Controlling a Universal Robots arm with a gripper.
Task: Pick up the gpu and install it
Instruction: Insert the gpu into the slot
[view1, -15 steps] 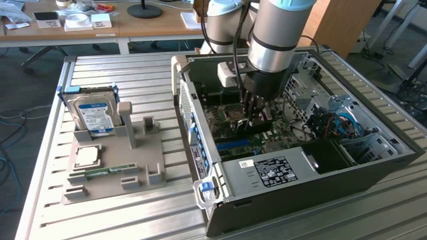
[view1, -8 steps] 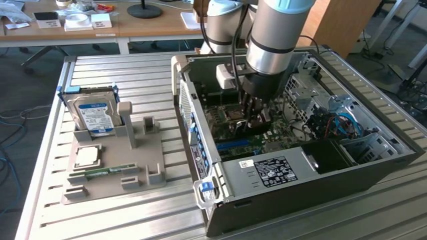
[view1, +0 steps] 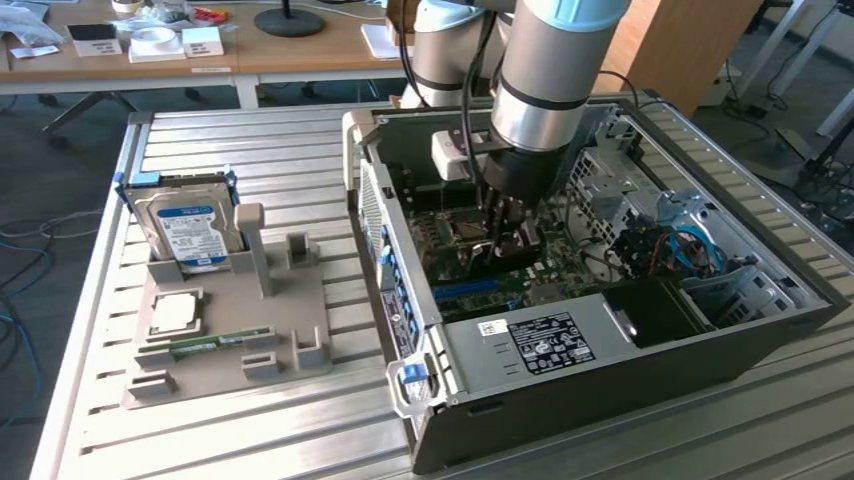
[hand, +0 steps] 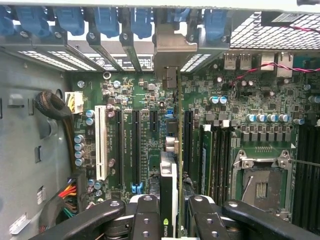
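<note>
the gripper (hand: 172, 212) is pinched narrow on the gpu (hand: 169, 180), which stands edge-on between its fingers (hand: 145, 210), deep in the computer case (view1: 601, 370). its silvery bracket meets the case's rear wall. below lies the motherboard (hand: 145, 90); the card may already touch a slot. one white slot (hand: 101, 145) and two long dark slots (hand: 136, 145) lie alongside. outside, a grey tray (view1: 287, 300) carries one hard drive (view1: 187, 230).

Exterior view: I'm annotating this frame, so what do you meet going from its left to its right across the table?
hard drive → case wall → gripper, shut on the gpu → blue cables inside the case.
</note>
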